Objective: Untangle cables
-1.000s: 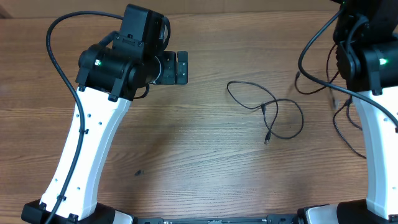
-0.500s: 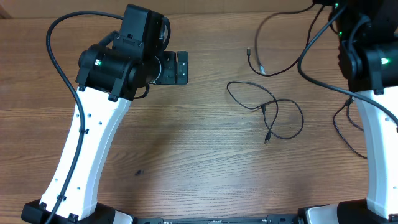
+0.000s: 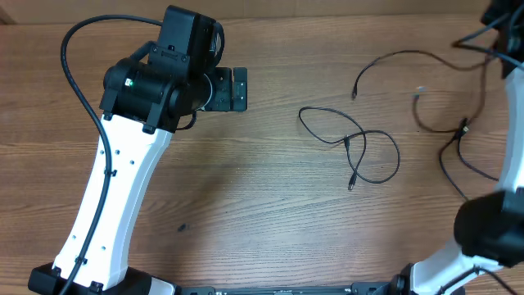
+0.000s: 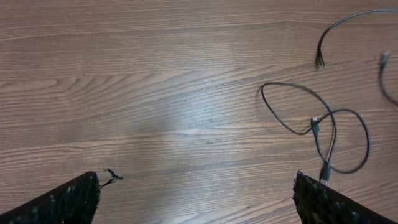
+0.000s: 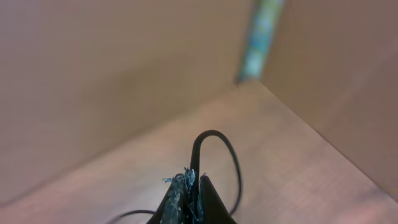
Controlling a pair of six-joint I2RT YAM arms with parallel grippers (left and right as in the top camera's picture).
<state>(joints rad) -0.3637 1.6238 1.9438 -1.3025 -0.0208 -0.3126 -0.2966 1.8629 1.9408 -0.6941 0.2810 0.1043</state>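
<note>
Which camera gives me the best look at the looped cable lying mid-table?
Left wrist: the looped cable fills more of the frame, crossings clear. Overhead shows it whole but smaller. Right wrist misses it.

Bare table [image 3: 262, 221] lies open across the lower middle. A looped cable [image 3: 347, 141] bars right of centre, a second cable [image 3: 385, 57] the upper right.

The right claw [image 5: 188, 182], pinched on a thin black cable [image 3: 393, 56], has swung toward the far right corner of the bench [image 3: 270, 205], dragging the cable's plug end [image 3: 354, 93] rightward.
</note>
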